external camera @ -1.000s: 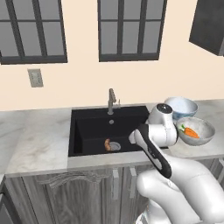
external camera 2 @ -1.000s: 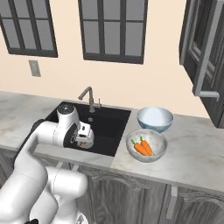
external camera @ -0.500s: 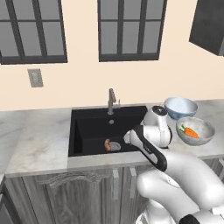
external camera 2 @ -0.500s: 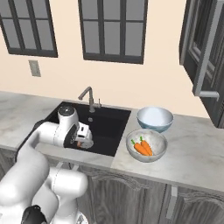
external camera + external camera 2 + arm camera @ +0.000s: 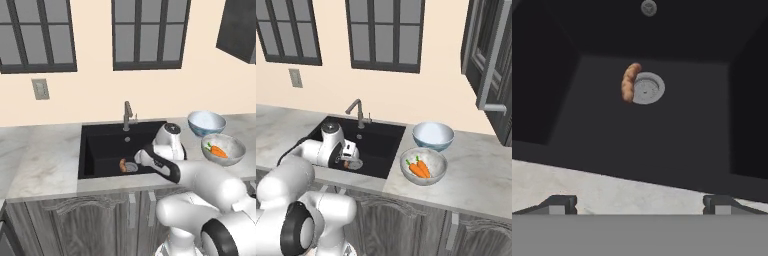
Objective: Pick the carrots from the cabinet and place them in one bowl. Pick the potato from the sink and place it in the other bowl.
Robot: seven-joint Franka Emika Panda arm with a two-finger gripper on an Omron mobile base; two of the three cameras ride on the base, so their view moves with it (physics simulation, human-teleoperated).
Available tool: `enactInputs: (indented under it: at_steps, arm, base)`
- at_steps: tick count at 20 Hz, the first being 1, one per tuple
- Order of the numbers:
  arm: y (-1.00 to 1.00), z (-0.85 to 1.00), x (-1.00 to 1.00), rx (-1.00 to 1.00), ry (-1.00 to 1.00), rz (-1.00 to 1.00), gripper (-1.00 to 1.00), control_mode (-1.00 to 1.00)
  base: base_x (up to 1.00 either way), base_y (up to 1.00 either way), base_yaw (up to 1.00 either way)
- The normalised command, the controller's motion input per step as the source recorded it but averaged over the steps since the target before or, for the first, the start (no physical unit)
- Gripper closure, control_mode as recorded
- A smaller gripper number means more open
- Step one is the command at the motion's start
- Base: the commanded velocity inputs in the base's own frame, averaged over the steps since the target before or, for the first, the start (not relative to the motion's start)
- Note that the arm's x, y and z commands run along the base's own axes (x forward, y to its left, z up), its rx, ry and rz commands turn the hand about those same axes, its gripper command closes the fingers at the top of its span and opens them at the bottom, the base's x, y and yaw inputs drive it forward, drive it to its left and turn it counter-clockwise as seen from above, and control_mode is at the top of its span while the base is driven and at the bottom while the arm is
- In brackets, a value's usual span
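Kitchen sink run: gripper spread wide, empty, over the front rim. Potato touches the drain mid-floor. Risk: fingers clip the rim descending, or nudge the potato rolling off-centre.

Flat, even rendered light; soft, slightly blurry, no glare.

Wall plain cream, carrying two dark-framed windows and a grey switch plate toward the left. Marbled light grey worktop runs beneath. Grey wood-grain base cabinets line the front edge.
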Motion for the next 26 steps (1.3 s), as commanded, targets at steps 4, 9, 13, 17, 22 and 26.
enactInputs:
  at_steps: [4,9,13,17,22,26]
  arm:
    - [0.05,-0.23,0.31,0.0,0.0,0.0,-1.0,-1.0]
    - [0.05,-0.24,0.31,0.0,0.0,0.0,-1.0,-1.0]
    - [0.05,-0.1,0.29,0.01,0.0,0.0,-1.0,-1.0]
    - [0.02,0.0,0.14,0.04,0.0,0.0,-1.0,-1.0]
    - [0.08,-0.12,0.1,0.02,0.0,0.0,-1.0,-1.0]
    - [0.13,-0.27,0.15,0.0,0.0,0.0,-1.0,-1.0]
  base:
    - [0.0,0.0,0.0]
    - [0.0,0.0,0.0]
    - [0.0,0.0,0.0]
    - [0.0,0.0,0.0]
    - [0.0,0.0,0.0]
    - [0.0,0.0,0.0]
